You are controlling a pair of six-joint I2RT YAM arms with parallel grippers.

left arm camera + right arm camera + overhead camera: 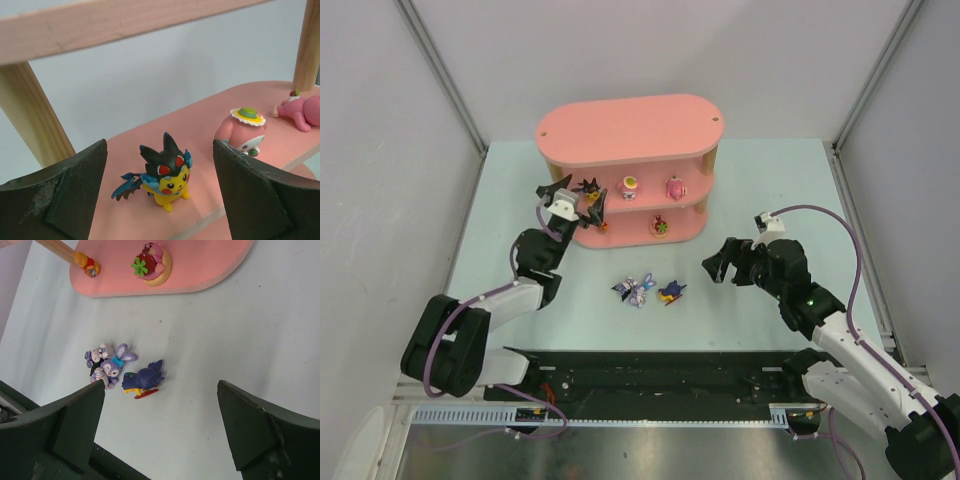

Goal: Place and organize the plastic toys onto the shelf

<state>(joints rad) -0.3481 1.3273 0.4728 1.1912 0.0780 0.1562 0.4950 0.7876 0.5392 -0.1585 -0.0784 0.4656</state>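
The pink three-tier shelf [630, 128] stands at the back of the table. My left gripper [582, 203] is open at the left end of its middle board [125, 210]. A black-eared yellow toy [165, 175] stands upright on that board between the fingers, touching neither; it also shows in the top view [588, 187]. My right gripper [725, 263] is open and empty above the table, right of a purple rabbit toy [112, 365] and a dark blue bird toy [144, 379], both lying on the table. These two also show in the top view: the rabbit [637, 290] and the bird [671, 292].
The middle board also holds a pink toy with a green-yellow hat [243, 129] and a pink toy lying down [302, 111]. The bottom board [210, 270] holds an orange toy [89, 265] and a red-pink toy on a yellow base [150, 262]. Wooden posts [30, 115] flank my left gripper.
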